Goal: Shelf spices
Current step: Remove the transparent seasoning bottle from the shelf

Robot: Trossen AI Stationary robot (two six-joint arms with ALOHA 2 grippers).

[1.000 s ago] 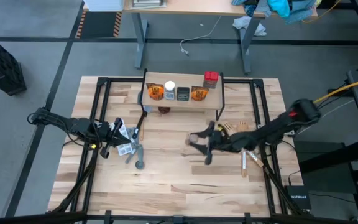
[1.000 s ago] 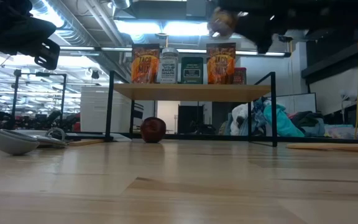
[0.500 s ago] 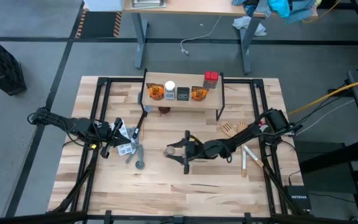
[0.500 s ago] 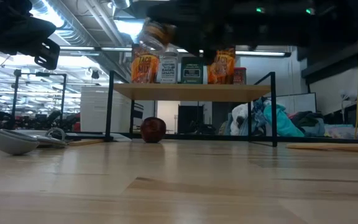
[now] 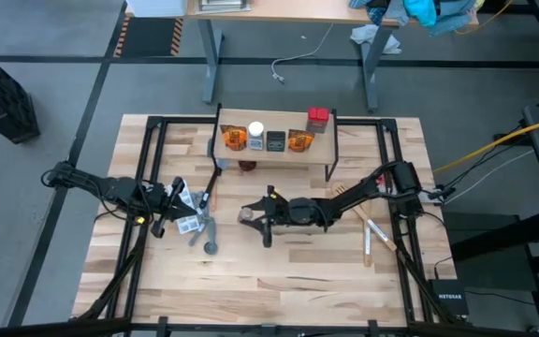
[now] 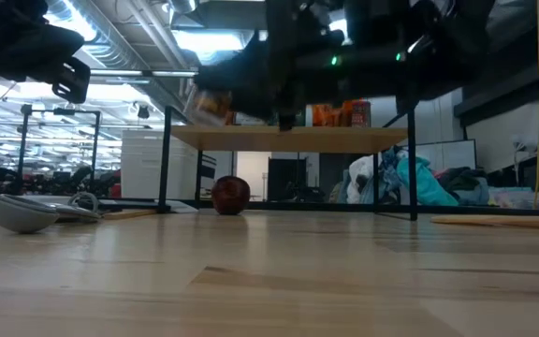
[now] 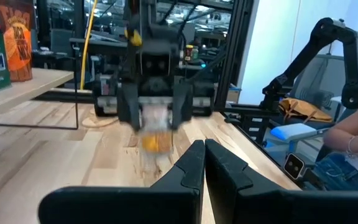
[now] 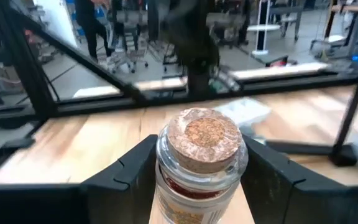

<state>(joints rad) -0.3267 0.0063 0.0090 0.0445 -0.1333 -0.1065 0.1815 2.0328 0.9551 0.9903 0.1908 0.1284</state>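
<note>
A glass spice jar point(image 8: 199, 163) with a cork stopper sits between the fingers of my right gripper point(image 5: 251, 215), above the middle of the table. The shelf point(image 5: 274, 152) stands at the far middle of the table on thin black legs. On it are two orange pouches point(image 5: 233, 139), a white-capped jar point(image 5: 255, 133), a dark tin point(image 5: 276, 141) and a red-topped box point(image 5: 318, 117). A red apple sits on the table under the shelf. My left gripper point(image 7: 202, 163) waits shut at the table's left, pointing level toward the right arm. My right gripper pinches the jar's glass body point(image 8: 194, 190) below the neck, one finger point(image 8: 126, 171) on each side. The fingers come level from the table's right. The jar stands upright, cork up, lifted clear of the table.
A pale grey utensil point(image 5: 204, 234) lies on the table just by the left gripper. Wooden utensils point(image 5: 368, 241) lie at the right. A person sits beyond the table's edge point(image 7: 347, 155). Bare planks stretch along the near side point(image 5: 279, 281).
My right gripper has carried the jar toward the table's left edge and a little down, from right of the middle to the middle, nearer the left arm. The jar has stayed upright in the hold.
</note>
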